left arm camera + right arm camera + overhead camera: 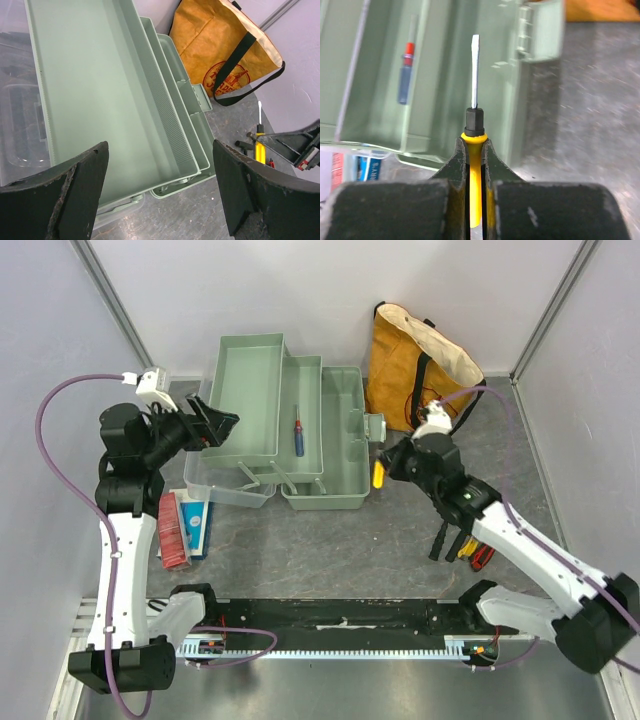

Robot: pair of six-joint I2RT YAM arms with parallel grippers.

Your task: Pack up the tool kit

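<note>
At the right edge of the pale sage-green rectangular plastic toolbox [342, 445], my right gripper [475, 150] clamps a yellow-handled flat-blade steel screwdriver [474, 120], best carried level over the open base before release; my left gripper [157, 170] gapes empty over its upper tray [100, 90].

Top cam overhead from near edge, downward; wrist cams close-in, low; toolbox [345, 440] common to all 3

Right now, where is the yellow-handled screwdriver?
The yellow-handled screwdriver is held in the right gripper, at the right edge of the open green toolbox near its latch; in the top view the tote bag stands behind it.
</note>
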